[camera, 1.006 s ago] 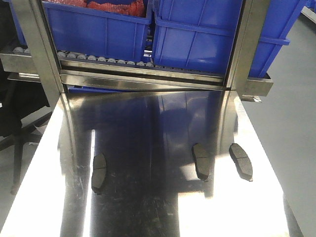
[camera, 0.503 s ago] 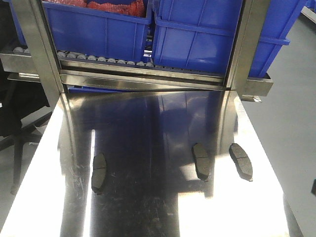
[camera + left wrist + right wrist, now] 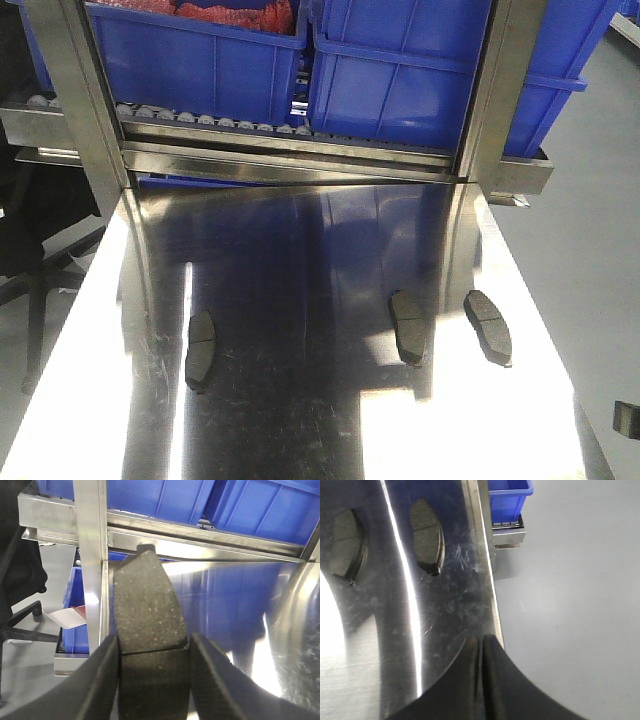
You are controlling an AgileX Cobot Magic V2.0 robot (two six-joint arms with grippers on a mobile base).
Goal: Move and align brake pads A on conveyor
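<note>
My left gripper (image 3: 152, 647) is shut on a brake pad (image 3: 145, 600), a dark grey pad with a thin groove, its far end pointing at the steel post (image 3: 92, 555). Three more brake pads lie on the shiny steel tabletop (image 3: 300, 420): one at the left (image 3: 200, 348), one in the middle (image 3: 407, 325), one at the right (image 3: 488, 326). My right gripper (image 3: 481, 641) is shut and empty above the table's right edge, with two of those pads (image 3: 426, 535) (image 3: 346, 542) ahead of it. A roller conveyor is behind the tabletop.
Blue bins (image 3: 400, 70) stand on a steel roller track (image 3: 210, 122) behind the tabletop, between two steel posts. A blue bin (image 3: 510, 495) sits at the track's right end. Grey floor (image 3: 570, 605) lies to the right. A dark piece (image 3: 628, 418) shows at the front view's right edge.
A dark piece has come into the front view at the right edge and moved lower. The three pads on the tabletop have not moved.
</note>
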